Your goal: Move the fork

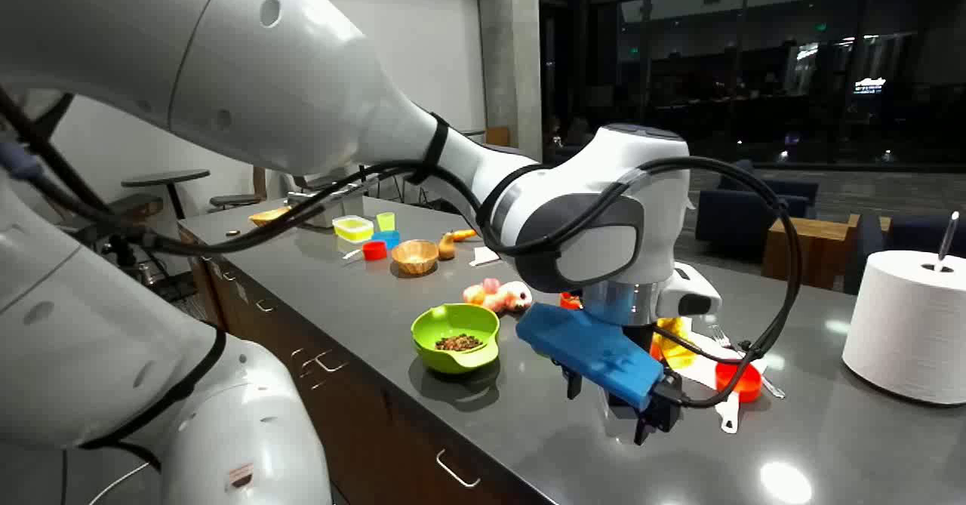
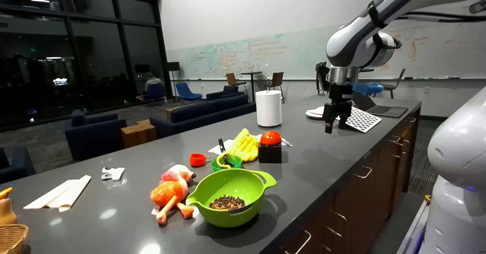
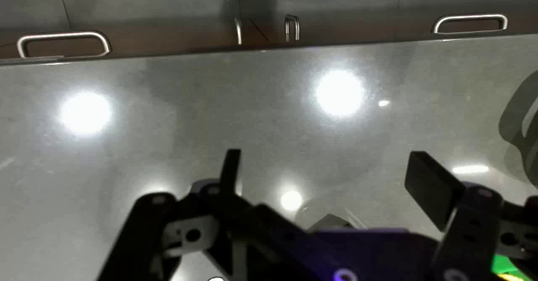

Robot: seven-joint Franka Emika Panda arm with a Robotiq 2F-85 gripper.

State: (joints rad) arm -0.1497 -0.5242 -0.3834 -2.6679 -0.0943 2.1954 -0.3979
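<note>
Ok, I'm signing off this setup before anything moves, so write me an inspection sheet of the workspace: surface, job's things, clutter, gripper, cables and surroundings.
Surface: grey countertop, glossy, with bright light reflections.
Job's things: fork, probably the dark slim utensil slanting up out of the small green bowl; tines not made out.
Clutter: lime-green bowl with brown bits, plush toy, black box with red dome, silvery utensil, paper roll.
Gripper: open, raised over the countertop.
Held item: nothing seen.
Cables: black, strapped along the arm, looping out beside the gripper.
Surroundings: whiteboard, dark blue sofa, dark windows, and what looks like a seated person far back.
</note>
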